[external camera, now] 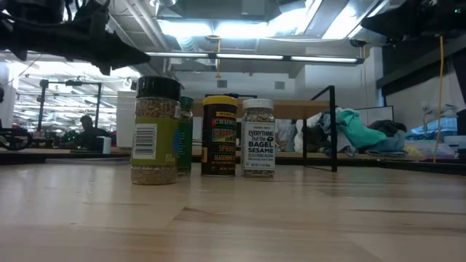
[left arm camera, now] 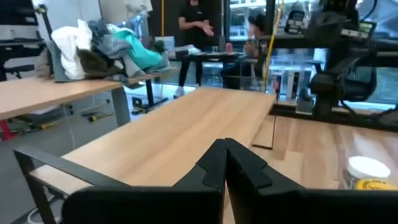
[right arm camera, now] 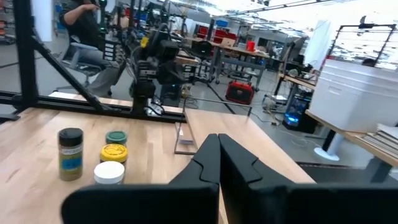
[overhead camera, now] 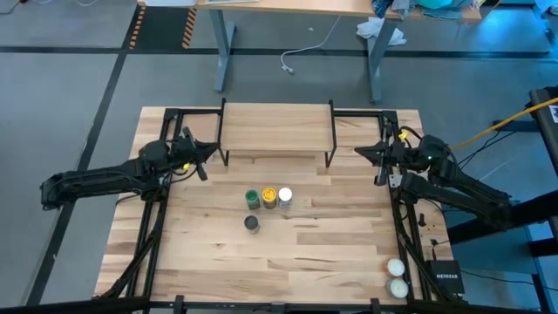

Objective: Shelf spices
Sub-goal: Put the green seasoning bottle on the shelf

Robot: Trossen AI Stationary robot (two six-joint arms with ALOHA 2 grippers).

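The four spice jars (overhead camera: 266,202) stood clustered mid-surface before the empty shelf (overhead camera: 277,129), rigid, light and smooth-sided, likely best gripped across the body below the lid, while the left end effector (overhead camera: 202,153) and right end effector (overhead camera: 362,153) waited closed and empty beside the shelf.

I have both arms parked over the tabletop (overhead camera: 288,253), one on each side of the shelf (overhead camera: 277,131), which I use as my landmark. My left arm reaches in from the left edge, and its left end effector (overhead camera: 207,149) sits just off the shelf's left legs, fingers pressed together, tip aimed toward the shelf. My right arm mirrors it from the right edge; the right end effector (overhead camera: 362,153) sits just off the shelf's right legs, fingers likewise closed and empty. Each wrist camera shows its own dark fingers meeting at a point.
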